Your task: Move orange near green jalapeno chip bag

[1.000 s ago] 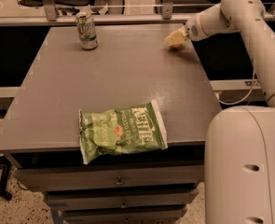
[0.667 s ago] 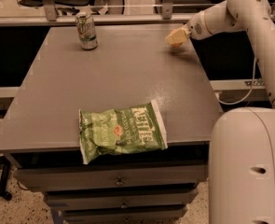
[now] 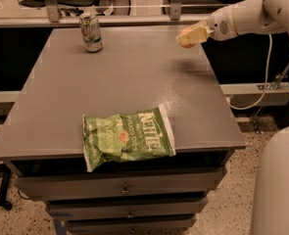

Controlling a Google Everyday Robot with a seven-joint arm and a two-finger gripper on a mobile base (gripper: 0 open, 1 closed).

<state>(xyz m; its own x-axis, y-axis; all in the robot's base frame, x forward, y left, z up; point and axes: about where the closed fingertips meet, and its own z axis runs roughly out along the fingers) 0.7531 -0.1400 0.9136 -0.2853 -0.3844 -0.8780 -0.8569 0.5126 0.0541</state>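
The green jalapeno chip bag (image 3: 127,137) lies flat at the table's front edge, a little left of the middle, its lower left corner hanging over the edge. My gripper (image 3: 189,36) hovers above the table's far right corner, with its shadow on the tabletop below it. It is shut on the orange (image 3: 185,44), of which only a small orange-coloured part shows between the pale fingers. The gripper is far from the bag, up and to the right of it.
A green-and-white drink can (image 3: 91,32) stands upright at the far left of the grey table (image 3: 134,77). Drawers sit under the table's front edge. A rail runs behind the table, and my white arm and base fill the right side.
My gripper with the orange has risen slightly and shifted a little to the right over the far right corner. The bag and the can have not moved.
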